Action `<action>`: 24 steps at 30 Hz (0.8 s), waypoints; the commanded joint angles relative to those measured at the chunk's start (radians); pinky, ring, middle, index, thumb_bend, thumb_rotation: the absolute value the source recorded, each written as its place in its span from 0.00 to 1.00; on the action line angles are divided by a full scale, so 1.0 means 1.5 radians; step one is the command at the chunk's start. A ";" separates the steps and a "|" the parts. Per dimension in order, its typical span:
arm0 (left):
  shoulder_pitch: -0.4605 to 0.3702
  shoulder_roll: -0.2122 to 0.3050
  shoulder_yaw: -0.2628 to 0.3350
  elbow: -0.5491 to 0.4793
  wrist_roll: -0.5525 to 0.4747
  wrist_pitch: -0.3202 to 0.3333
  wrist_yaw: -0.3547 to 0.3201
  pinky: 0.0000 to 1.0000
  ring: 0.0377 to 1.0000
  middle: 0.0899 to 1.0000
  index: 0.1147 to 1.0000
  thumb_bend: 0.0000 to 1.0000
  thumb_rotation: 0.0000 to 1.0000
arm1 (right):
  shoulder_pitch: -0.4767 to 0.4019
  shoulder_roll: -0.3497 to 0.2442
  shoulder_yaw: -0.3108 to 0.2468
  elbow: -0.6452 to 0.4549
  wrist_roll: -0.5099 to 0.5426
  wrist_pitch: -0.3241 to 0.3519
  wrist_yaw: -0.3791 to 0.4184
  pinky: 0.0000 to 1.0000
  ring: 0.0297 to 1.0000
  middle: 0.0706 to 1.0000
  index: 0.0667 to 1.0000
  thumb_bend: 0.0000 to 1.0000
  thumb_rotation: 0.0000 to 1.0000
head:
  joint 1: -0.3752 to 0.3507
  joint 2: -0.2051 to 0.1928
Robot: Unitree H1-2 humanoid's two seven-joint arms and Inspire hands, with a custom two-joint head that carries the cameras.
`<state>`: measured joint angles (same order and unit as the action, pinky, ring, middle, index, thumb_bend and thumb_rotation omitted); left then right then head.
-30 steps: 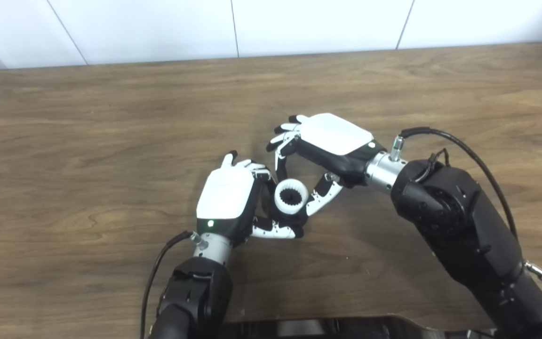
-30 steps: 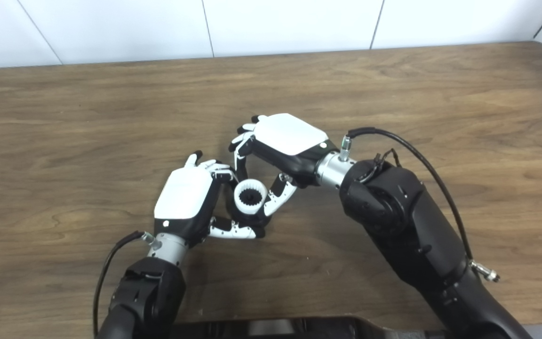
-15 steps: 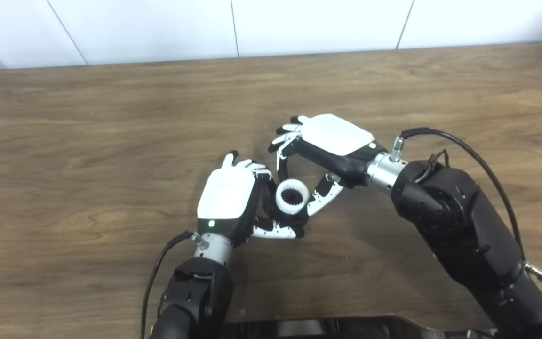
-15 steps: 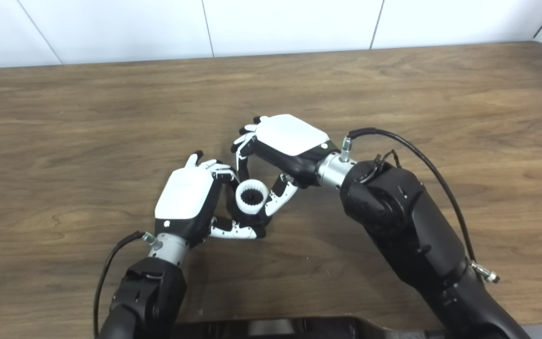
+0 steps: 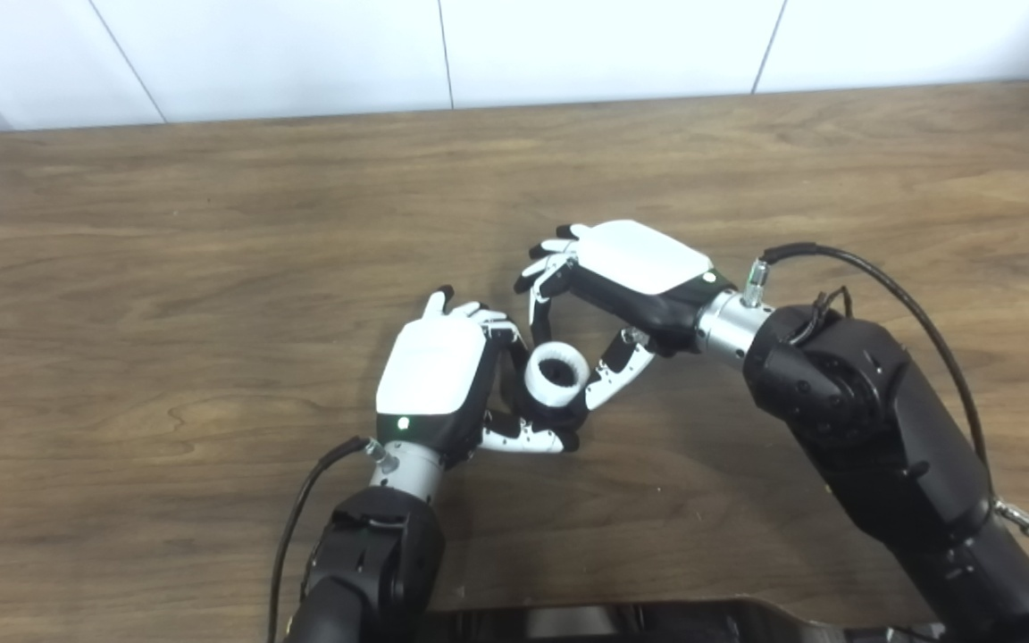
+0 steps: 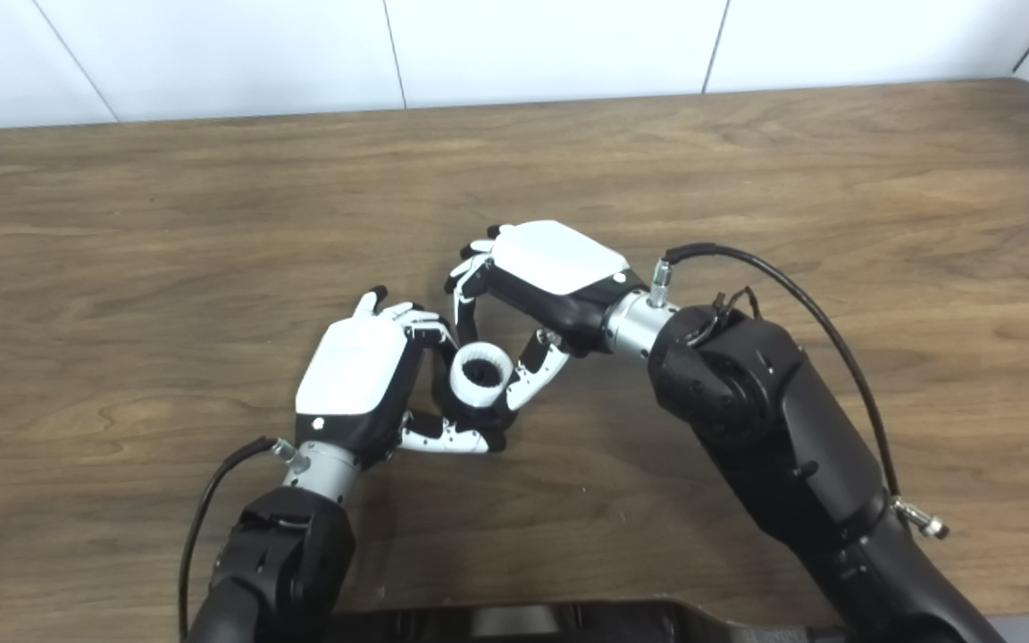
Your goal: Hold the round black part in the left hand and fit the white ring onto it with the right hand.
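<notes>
**White ring seated between two robot hands at mid-desk**

White plastic was seen at the centre of the frame, where the white ring (image 5: 557,376) sat on top of the round black part (image 5: 568,413), of which only a dark edge below the ring could be made out. The ring's dark bore was turned up toward the cameras. Both pieces were held just above the brown wooden desk (image 5: 211,223), slightly below and right of the frame's middle.

The left robot hand (image 5: 439,379) was closed on the round black part, its fingers curled around the far side and its thumb (image 5: 523,437) laid underneath, at the lower edge of the piece. Its white back plate was turned up, with a green light lit near the wrist.

The right robot hand (image 5: 631,281) was reached in from the right of the frame, knuckles up. Its fingers (image 5: 539,299) were bent down over the ring's upper side and its thumb (image 5: 617,371) was set against the ring's right side, so the ring was pinched between them. A black cable (image 5: 881,286) was looped from the right wrist over the forearm. White wall panels were visible along the top of the frame.
</notes>
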<state>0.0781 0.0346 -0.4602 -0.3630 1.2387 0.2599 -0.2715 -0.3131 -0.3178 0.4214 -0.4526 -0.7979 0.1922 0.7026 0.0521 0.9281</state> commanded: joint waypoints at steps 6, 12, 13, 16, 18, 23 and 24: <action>-0.004 -0.006 -0.009 -0.001 -0.003 -0.008 -0.016 1.00 0.86 0.73 0.42 0.52 0.06 | -0.012 0.008 -0.004 -0.013 -0.006 -0.012 -0.016 1.00 0.92 0.81 0.45 0.52 0.14 | 0.001 0.002; -0.004 -0.006 -0.008 0.002 -0.006 -0.009 -0.013 1.00 0.85 0.73 0.41 0.52 0.06 | -0.012 0.008 -0.007 -0.014 -0.002 -0.013 -0.017 1.00 0.92 0.81 0.45 0.52 0.14 | 0.002 0.002; -0.004 -0.006 -0.008 0.002 -0.006 -0.008 -0.015 1.00 0.86 0.73 0.41 0.52 0.06 | -0.012 0.008 -0.007 -0.013 -0.003 -0.012 -0.016 1.00 0.92 0.81 0.45 0.52 0.14 | 0.001 0.002; -0.005 -0.006 -0.007 0.003 -0.007 -0.008 -0.015 1.00 0.86 0.73 0.41 0.52 0.06 | -0.013 0.011 -0.006 -0.015 -0.005 -0.008 -0.014 1.00 0.92 0.81 0.45 0.52 0.14 | 0.001 0.002; -0.006 -0.006 -0.008 0.004 -0.006 -0.008 -0.015 1.00 0.86 0.73 0.41 0.52 0.06 | -0.014 0.011 -0.006 -0.015 -0.006 -0.007 -0.014 1.00 0.92 0.81 0.45 0.52 0.14 | 0.001 0.001; -0.006 -0.008 -0.007 0.004 -0.007 -0.007 -0.013 1.00 0.86 0.73 0.41 0.52 0.06 | -0.014 0.008 -0.010 -0.006 -0.001 -0.014 -0.021 1.00 0.92 0.81 0.45 0.52 0.14 | 0.001 0.001; -0.006 -0.009 -0.007 0.003 -0.006 -0.006 -0.014 1.00 0.85 0.73 0.41 0.52 0.06 | -0.015 0.007 -0.011 -0.006 -0.002 -0.015 -0.020 1.00 0.92 0.81 0.45 0.52 0.14 | 0.000 0.002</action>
<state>0.0748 0.0309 -0.4587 -0.3623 1.2398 0.2599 -0.2746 -0.3105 -0.3097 0.4204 -0.4496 -0.8044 0.1919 0.7026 0.0522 0.9296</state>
